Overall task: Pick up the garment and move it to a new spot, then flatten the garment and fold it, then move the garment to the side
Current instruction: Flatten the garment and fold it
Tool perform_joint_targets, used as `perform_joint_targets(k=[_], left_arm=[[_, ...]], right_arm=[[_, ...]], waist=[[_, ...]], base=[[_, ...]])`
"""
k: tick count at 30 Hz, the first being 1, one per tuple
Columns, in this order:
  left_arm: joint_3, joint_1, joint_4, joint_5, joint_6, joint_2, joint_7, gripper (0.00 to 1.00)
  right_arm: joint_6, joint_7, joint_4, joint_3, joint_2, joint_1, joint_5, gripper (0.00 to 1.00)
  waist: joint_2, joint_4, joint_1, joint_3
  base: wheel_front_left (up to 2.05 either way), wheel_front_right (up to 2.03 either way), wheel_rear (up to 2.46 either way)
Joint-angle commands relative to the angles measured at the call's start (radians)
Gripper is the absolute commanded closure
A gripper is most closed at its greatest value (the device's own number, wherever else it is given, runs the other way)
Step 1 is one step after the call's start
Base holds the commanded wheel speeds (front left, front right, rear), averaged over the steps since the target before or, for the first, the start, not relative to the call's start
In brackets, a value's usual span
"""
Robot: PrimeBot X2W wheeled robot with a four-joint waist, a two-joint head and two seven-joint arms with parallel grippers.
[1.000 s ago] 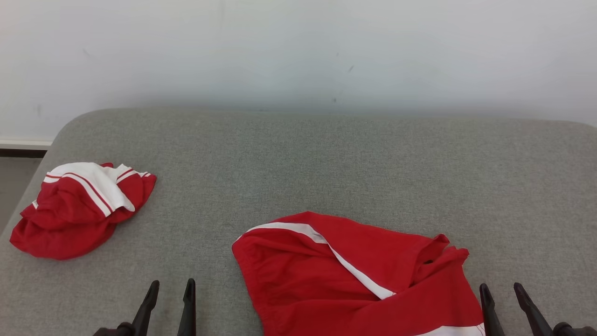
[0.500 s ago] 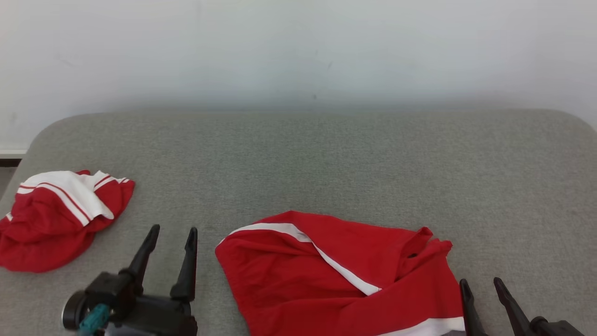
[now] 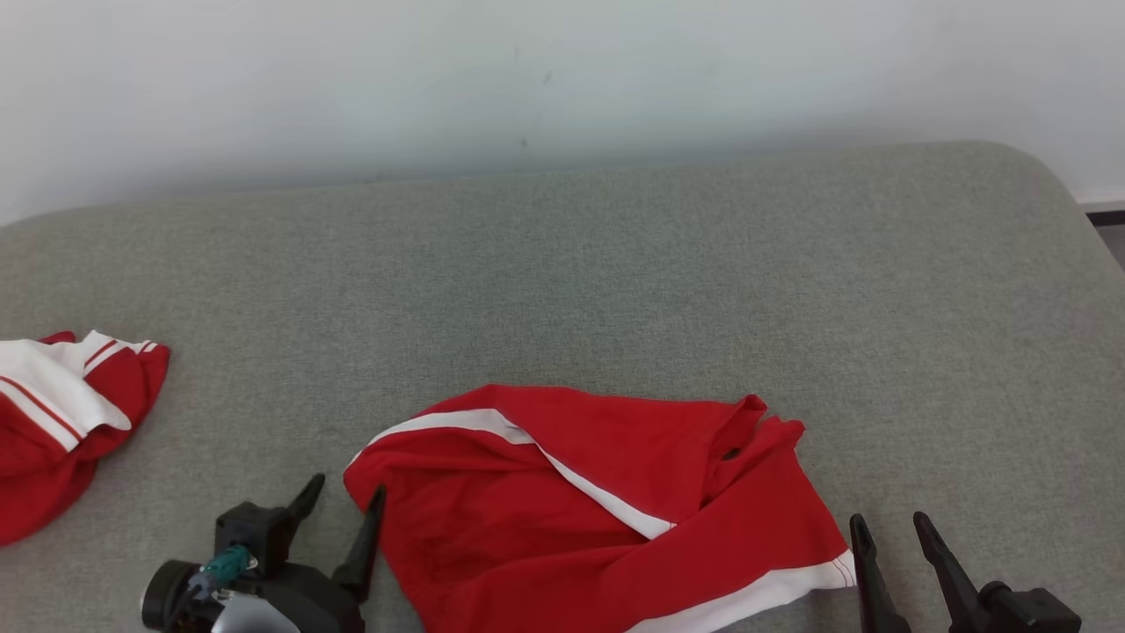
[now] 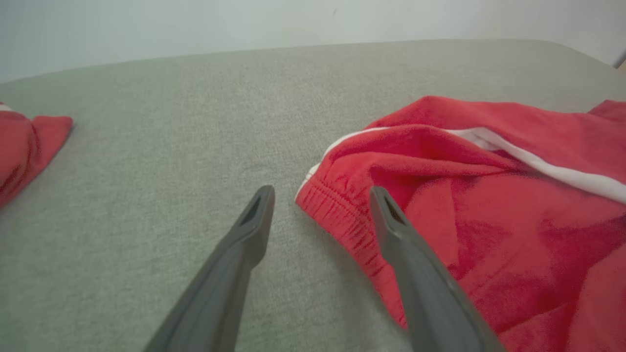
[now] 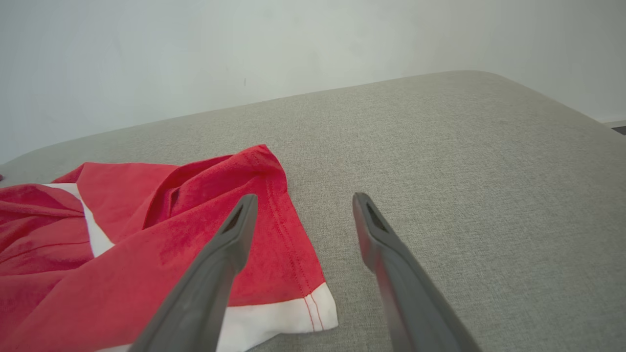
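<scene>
Trailing off-frame below — garment (image 3: 571,510), perhaps shorts.

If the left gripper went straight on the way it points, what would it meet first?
Probably the gathered edge of the red fabric garment with a white stripe, lying just ahead between the tips of the open left gripper; its height above the grey fabric surface is unclear.

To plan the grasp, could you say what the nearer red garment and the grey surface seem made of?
Nearer red garment: probably thin, matte knit cloth; soft folds, stitched hem, gathered waistband. Grey surface: coarse matte upholstery fabric, likely padded; visible weave, rounded corner.
</scene>
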Motion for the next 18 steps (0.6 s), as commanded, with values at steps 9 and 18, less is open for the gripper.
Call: perform_joint_targets(k=[9,18], left_arm=[[-0.122,-0.072,0.139,-0.09,0.002,0.003,-0.006,0.25],[-0.149,-0.241,0.15,-0.112,0.002,0.05,-0.01,1.0]], right_arm=[[-0.002,-0.003,-0.005,-0.006,0.013,-0.027,-0.018,0.0],[-0.002,-0.003,-0.006,-0.011,0.016,-0.056,-0.024,0.0]], waist=[[0.0,-0.027,-0.0001,0.04],[0.0,-0.038,-0.0001,0.071]], base=[[0.0,0.0,0.0],[0.0,0.0,0.0]])
